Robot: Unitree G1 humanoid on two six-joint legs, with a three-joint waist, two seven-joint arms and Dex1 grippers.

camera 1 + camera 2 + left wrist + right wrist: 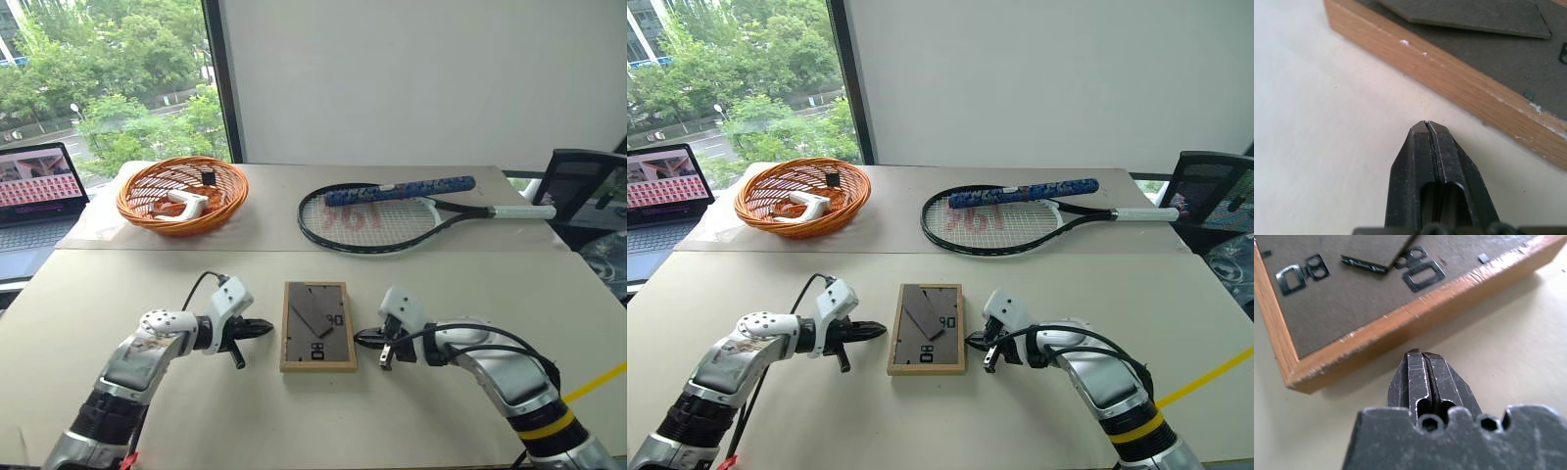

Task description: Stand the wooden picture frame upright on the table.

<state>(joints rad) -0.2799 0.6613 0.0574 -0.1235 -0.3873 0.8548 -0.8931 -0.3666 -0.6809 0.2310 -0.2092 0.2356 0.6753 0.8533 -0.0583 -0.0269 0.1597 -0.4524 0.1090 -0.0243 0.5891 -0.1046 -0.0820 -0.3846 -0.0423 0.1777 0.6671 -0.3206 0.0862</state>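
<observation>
Both pairs of black fingers, left and right, are pressed shut and empty, flanking the small rectangular light-wood picture frame. It lies flat between them, dark grey back panel up, on the pale beige tabletop, just beyond each tip without touching. It looks light, rigid and prone to sliding; its face may be fragile. Pinching the two long wooden edges seems safest.
</observation>
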